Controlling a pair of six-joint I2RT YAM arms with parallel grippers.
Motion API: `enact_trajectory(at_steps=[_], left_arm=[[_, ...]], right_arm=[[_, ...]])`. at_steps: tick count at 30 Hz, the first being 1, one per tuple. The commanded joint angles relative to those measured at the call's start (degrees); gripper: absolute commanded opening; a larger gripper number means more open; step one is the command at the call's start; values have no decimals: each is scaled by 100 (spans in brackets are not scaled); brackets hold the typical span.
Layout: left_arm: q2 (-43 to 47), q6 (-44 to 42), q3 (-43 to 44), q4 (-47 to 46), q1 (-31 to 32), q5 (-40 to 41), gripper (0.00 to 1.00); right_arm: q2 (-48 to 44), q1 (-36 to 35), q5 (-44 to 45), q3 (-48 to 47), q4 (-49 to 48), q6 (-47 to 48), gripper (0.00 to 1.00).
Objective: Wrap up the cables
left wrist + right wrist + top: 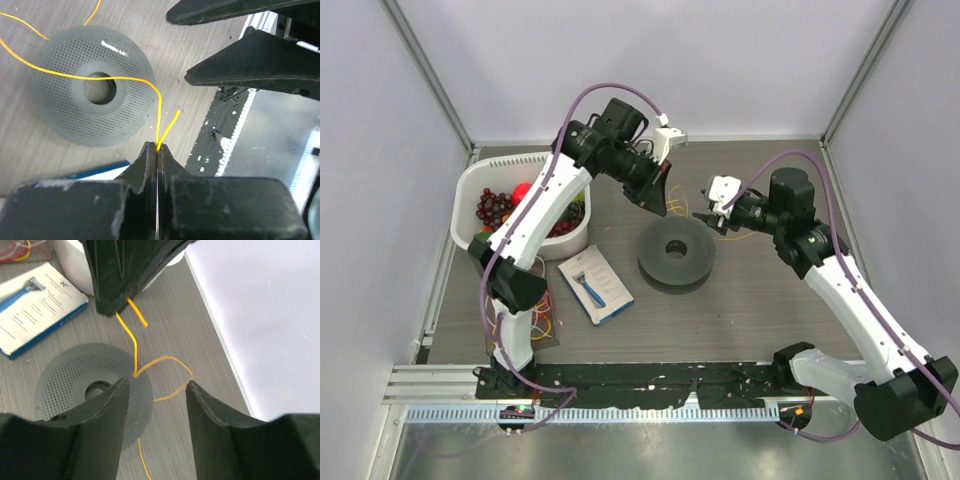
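Wire (100, 77): thread-thin and yellow-orange; it crosses the spool's hub from the left edge of the left wrist view, then bends down into the left hand.
Spool (55, 97): dark grey, round and perforated, with an open centre hole; it lies flat on the bench (170, 305) at the centre of the top view.
Left hand (157, 148): clenched on the wire close to its free end; a short tail sticks out beyond the pinch.
Right hand (157, 384): released, with its fingers spread. A slack loop of wire shows between them in the right wrist view, but whether it touches them cannot be told.
Key relation: the spool lies below and slightly right of the left hand in the top view. The wire's held stretch runs from the pinch toward the hub, and the loose loop trails off to the right, under the right hand.
Nearer hand: the left hand already holds the wire; the right hand sits just beside it, over the spool's right side.
Judged need: the slack probably has to be led around the spool's core while the end is kept pinched.
Bystander: razor pack (35, 305), left of the spool and apart from it.
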State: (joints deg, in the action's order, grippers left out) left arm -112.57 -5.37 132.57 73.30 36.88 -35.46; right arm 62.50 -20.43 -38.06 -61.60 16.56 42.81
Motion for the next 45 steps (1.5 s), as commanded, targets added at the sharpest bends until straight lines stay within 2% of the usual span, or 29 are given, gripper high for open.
enact_trajectory(at_steps=[1, 6, 7, 8, 10, 12, 17, 24, 27, 31, 40, 45], left_arm=[[86, 1018, -64, 273, -85, -198, 0], [218, 1494, -565, 141, -103, -725, 0], [244, 1547, -644, 124, -102, -769, 0], [262, 1591, -689, 115, -102, -821, 0], [262, 1696, -759, 141, -111, -909, 0], [262, 1767, -812, 132, -111, -1102, 0], [262, 2013, -961, 97, -102, -1375, 0], [306, 2057, -1076, 132, -111, -1569, 0], [324, 2048, -1128, 158, -111, -1587, 0], [324, 1969, -1137, 220, -111, -1683, 0], [333, 1899, -1190, 238, -94, -1666, 0], [324, 1811, -1172, 299, -67, -1630, 0]], right_arm=[[-466, -5, 335, 429, -565, 316, 56], [-800, -23, -95, 746, -979, 290, 61], [-818, -32, -235, 755, -996, 316, 64], [-871, -58, -289, 799, -1040, 360, 72], [-976, -172, -403, 947, -1373, 377, 74], [-1064, -356, -456, 1115, -1550, 649, 75], [-1161, -962, -369, 1309, -1208, 1729, 75], [-994, -1622, 474, 1467, -1225, 2653, 68], [-924, -1658, 607, 1467, -1181, 2987, 58], [-863, -1666, 739, 1406, -971, 3268, 49], [-775, -1666, 941, 1186, -478, 3295, 50], [-625, -1666, 923, 1010, -373, 3234, 42]])
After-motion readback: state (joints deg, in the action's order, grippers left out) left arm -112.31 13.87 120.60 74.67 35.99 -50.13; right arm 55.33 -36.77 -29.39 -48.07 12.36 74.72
